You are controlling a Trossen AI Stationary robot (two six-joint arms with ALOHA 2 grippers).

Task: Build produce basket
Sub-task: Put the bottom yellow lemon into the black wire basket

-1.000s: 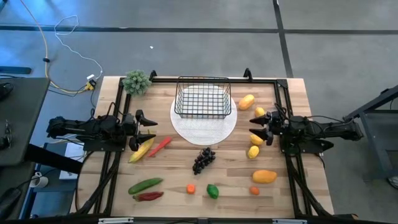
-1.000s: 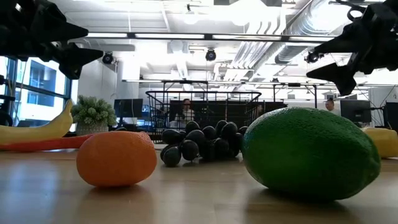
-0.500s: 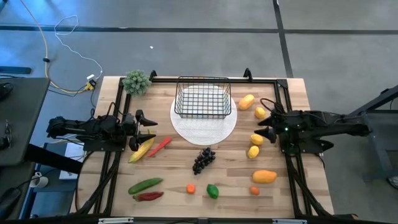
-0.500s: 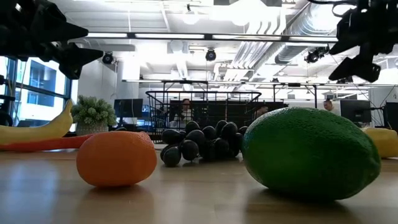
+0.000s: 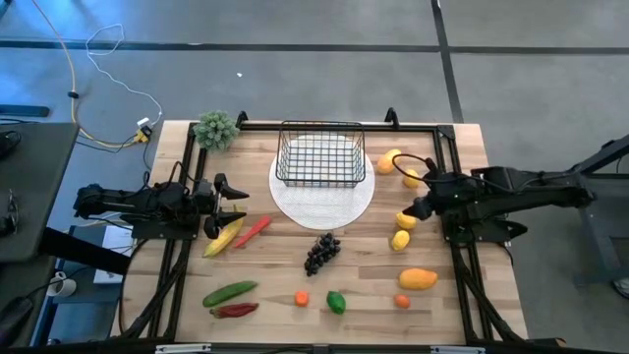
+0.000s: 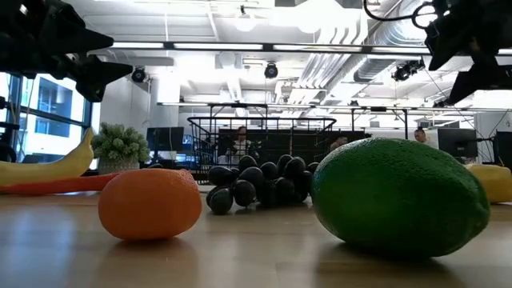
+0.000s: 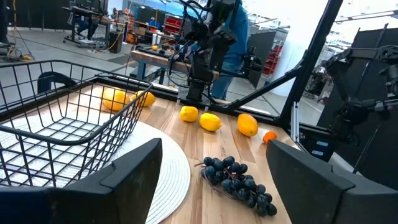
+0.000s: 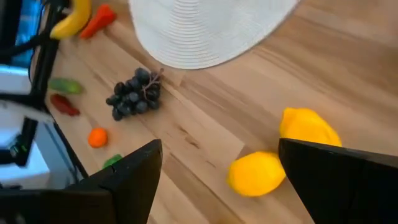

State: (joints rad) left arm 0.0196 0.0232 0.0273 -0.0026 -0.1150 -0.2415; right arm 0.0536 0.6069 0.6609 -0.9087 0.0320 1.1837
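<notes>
Your left gripper point(image 5: 236, 206) hangs with its fingers spread wide and nothing between them. The banana point(image 5: 222, 237) lies just under and beside its fingertips, with the red chilli point(image 5: 254, 230) right next to that. Nearer the front edge from this claw lie the green cucumber point(image 5: 230, 292) and a dark red pepper point(image 5: 234, 310). The spiky leafy bunch point(image 5: 216, 129) sits at the back corner, behind it.

Ahead of that gripper, in the middle of the table, the wire basket point(image 5: 321, 153) stands on the round white plate point(image 5: 322, 197) and holds no produce. The grape bunch point(image 5: 322, 252) lies in front of the plate; a small orange point(image 5: 302, 298) and a green lime point(image 5: 336, 302) lie nearer the front edge.

Your right gripper point(image 5: 415, 194) is also wide open and grips nothing. In its wrist view two lemons point(image 8: 256, 173) lie on the wood right between and below its fingers. Another lemon point(image 5: 389, 159) sits behind the claw, near the basket. The orange mango point(image 5: 418, 279) and a second small orange point(image 5: 403, 301) lie toward the front from it.
</notes>
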